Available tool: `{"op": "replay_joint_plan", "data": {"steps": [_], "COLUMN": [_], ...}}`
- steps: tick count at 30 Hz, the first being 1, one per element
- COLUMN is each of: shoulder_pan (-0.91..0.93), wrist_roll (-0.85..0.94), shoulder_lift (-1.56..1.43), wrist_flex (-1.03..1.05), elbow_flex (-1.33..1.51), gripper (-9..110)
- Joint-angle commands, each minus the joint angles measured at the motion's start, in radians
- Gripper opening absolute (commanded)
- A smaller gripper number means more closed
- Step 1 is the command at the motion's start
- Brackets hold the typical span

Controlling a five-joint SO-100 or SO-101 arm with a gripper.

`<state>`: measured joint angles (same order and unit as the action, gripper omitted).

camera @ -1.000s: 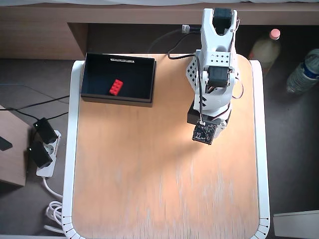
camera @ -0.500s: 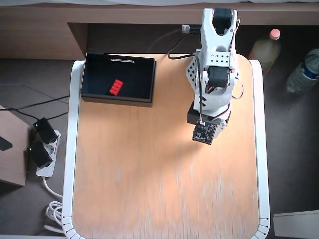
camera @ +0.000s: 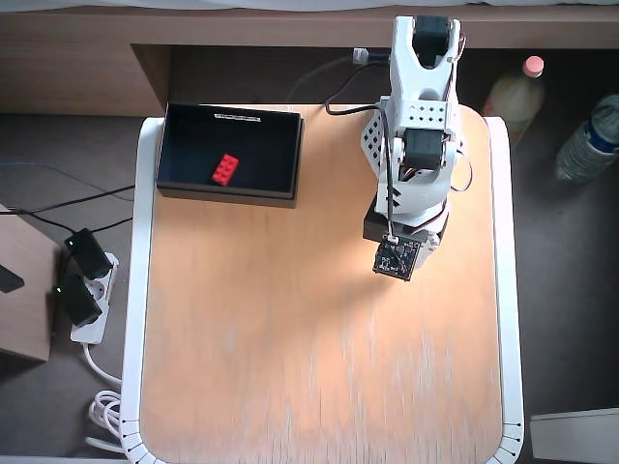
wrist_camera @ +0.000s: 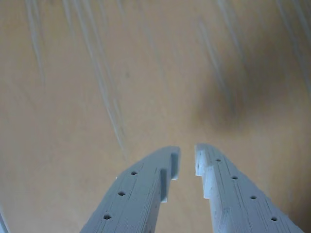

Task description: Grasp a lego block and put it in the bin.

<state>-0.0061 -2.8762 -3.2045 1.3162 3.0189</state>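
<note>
The red lego block [camera: 225, 169] lies inside the black bin [camera: 280, 145], which stands at the table's back left in the overhead view. The white arm [camera: 416, 135] is folded at the back right, well apart from the bin. Its wrist camera [camera: 397, 258] covers the gripper from above. In the wrist view, my gripper [wrist_camera: 187, 154] hangs over bare wooden tabletop [wrist_camera: 97, 97]. Its two light-blue fingers [wrist_camera: 146, 184] stand almost together, with only a narrow gap and nothing between them. The block and the bin are out of the wrist view.
The table [camera: 290, 367] has a wooden top with a white rim. Off its right side stand two bottles [camera: 513, 92]. A power strip [camera: 82, 290] with plugs and cables lies on the floor to the left. A cable [camera: 329, 82] runs behind the arm's base.
</note>
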Motion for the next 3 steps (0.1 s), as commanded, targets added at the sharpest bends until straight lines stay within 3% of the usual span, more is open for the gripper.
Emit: {"op": "replay_joint_plan", "data": {"steps": [1, 3], "shoulder_pan": [-0.014, -0.014], "wrist_roll": [0.006, 0.006], "shoulder_lift": [-0.092, -0.092], "wrist_flex": [0.008, 0.008], "elbow_flex": [0.155, 0.155], "gripper": [0, 0]}}
